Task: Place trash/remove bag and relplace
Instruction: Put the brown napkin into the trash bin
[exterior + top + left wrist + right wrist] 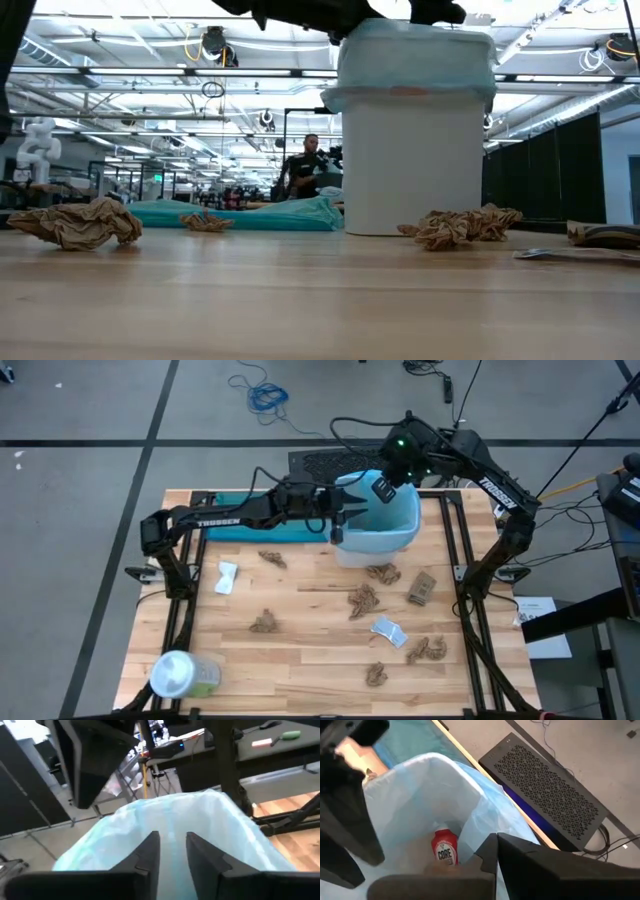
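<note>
A white bin (372, 548) stands at the table's far middle, lined with the pale blue bag (395, 515), whose top is folded over the rim (415, 95). A red bottle (444, 851) lies inside the bag. My left gripper (173, 837) is open, level at the bag's left rim (338, 525); whether it touches, I cannot tell. My right gripper (489, 847) is shut at the bag's far rim (382, 488). Brown paper wads (363, 600) and white scraps (390, 630) lie on the table. My right gripper is shut above the bag's edge at the far side of the bin (472, 832), coming slanting down from above. The fingers hide whatever may be between them; whether they hold any of the thin plastic, one layer or several, I cannot tell.
A teal bag (250, 522) lies flat at the far left of the table. A pale-green container with a white lid (182, 675) stands at the near left corner. A black perforated box (330, 462) sits behind the table. A person (305, 170) stands in the room beyond.
</note>
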Controlling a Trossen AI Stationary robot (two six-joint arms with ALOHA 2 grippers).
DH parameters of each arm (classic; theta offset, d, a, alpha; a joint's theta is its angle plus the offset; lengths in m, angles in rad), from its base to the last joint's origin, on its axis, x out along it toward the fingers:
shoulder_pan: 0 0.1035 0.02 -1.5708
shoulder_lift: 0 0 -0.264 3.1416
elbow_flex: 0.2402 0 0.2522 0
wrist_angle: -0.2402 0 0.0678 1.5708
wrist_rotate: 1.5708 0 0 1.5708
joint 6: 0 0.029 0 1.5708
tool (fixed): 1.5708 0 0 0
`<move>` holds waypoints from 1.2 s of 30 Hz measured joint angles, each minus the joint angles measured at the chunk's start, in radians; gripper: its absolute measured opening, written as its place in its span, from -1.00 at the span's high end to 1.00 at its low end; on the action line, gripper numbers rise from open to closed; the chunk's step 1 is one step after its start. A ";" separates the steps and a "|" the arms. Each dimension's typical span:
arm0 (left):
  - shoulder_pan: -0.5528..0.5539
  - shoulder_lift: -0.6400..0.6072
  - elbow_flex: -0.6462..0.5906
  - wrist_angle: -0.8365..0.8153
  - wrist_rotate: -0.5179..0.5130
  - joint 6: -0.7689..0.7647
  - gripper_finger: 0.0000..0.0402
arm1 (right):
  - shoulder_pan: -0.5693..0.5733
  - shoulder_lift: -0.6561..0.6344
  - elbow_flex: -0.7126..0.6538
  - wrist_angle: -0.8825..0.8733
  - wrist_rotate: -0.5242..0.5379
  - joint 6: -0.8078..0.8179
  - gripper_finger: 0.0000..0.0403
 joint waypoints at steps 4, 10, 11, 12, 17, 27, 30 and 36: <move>-0.003 -0.070 0.000 -0.127 -0.111 0.092 0.41 | 0.000 0.000 0.000 0.002 0.000 -0.034 0.86; -0.043 -0.260 0.002 -0.530 -0.343 0.196 0.60 | 0.012 -0.010 0.000 -0.003 0.000 -0.060 0.68; -0.048 -0.287 0.002 -0.607 -0.343 0.180 0.64 | 0.016 -0.013 0.000 -0.003 -0.001 -0.065 0.65; -0.051 -0.305 0.001 -0.674 -0.341 0.155 0.67 | 0.020 -0.013 0.000 -0.003 -0.001 -0.068 0.63; -0.058 -0.357 0.001 -0.919 -0.325 -0.007 0.81 | 0.047 -0.013 0.000 0.015 -0.001 -0.071 0.55; -0.045 -0.358 -0.198 -1.103 -0.328 -0.119 0.95 | 0.118 -0.013 0.000 0.037 -0.003 -0.071 0.49; -0.026 -0.369 -0.313 -1.023 -0.276 -0.119 0.99 | 0.136 -0.013 0.000 0.037 -0.002 -0.070 0.49; 0.034 -0.372 -0.532 -0.837 -0.085 -0.069 0.99 | 0.165 -0.013 0.000 0.037 -0.002 -0.068 0.49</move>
